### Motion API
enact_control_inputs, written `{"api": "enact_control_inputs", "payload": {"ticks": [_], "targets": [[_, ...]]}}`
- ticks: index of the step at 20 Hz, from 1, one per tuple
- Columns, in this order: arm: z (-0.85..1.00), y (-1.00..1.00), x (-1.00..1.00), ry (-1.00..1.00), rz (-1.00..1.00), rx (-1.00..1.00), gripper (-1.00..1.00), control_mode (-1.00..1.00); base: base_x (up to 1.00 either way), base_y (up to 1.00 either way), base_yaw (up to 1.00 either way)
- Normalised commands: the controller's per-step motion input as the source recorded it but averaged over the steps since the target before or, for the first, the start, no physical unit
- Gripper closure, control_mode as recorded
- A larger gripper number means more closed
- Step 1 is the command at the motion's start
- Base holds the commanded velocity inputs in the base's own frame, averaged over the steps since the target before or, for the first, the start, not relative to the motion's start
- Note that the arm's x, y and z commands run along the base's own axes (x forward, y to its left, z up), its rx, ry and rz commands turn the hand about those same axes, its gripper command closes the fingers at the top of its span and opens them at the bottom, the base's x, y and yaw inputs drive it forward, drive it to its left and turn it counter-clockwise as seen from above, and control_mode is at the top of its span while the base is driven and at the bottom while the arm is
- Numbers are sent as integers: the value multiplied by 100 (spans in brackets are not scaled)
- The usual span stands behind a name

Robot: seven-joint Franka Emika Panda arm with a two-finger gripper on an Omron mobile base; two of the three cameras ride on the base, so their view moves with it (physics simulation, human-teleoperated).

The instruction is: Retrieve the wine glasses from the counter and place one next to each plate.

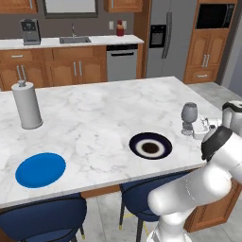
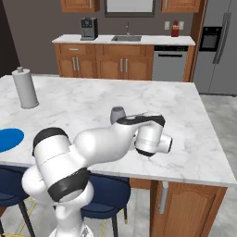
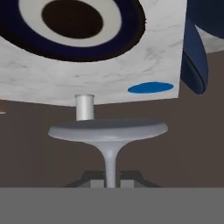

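Note:
One grey translucent wine glass (image 1: 189,113) stands upright on the marble counter (image 1: 104,118), just right of the dark navy plate (image 1: 150,145) with its white ring. My gripper (image 1: 194,128) is shut on its stem, low down near the foot. In the hand view, which is rolled upside down, the disc foot (image 3: 108,130) lies above the gripper (image 3: 110,180) and the stem runs down between the fingertips (image 3: 93,180). I cannot tell whether the foot touches the counter. The bright blue plate (image 1: 40,169) lies at the near left. The glass's bowl (image 2: 117,113) peeks over my arm.
A tall grey cylinder with a knob top (image 1: 27,105) stands at the counter's far left. Blue stools (image 1: 42,220) sit under the near edge. The counter's right edge runs well away from the glass. Cabinets, a sink and a fridge line the back wall.

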Motion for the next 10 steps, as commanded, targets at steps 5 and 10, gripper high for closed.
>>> {"api": "enact_control_inputs", "payload": {"ticks": [5, 10], "targets": [[-16, 0, 20, -1, -1, 0, 100, -100, 0, 0, 0], [-16, -2, 9, 10, -2, 0, 100, -100, 0, 0, 0]]}}
